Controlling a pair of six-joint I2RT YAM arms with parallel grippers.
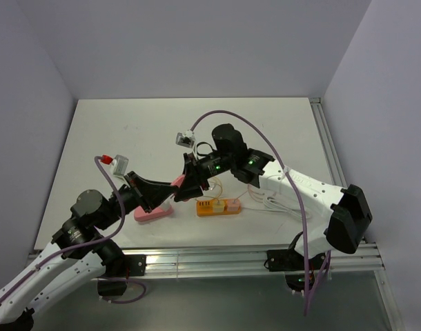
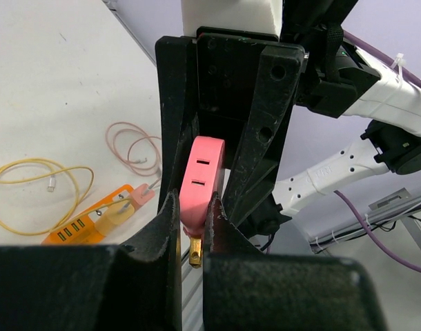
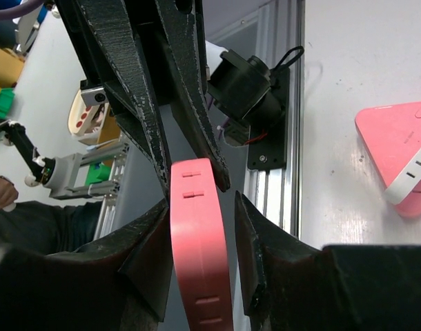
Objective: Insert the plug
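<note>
Both arms reach in and meet above the table, left gripper pinching the pink plug tight, right gripper fingers apart with gaps beside it, pink socket block below near the front edge, wide white tabletop behind.

No text can be read; faint grey print on the pink power strip is too small to make out.

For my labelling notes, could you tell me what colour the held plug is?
The plug is pink, seen best in the left wrist view.
</note>
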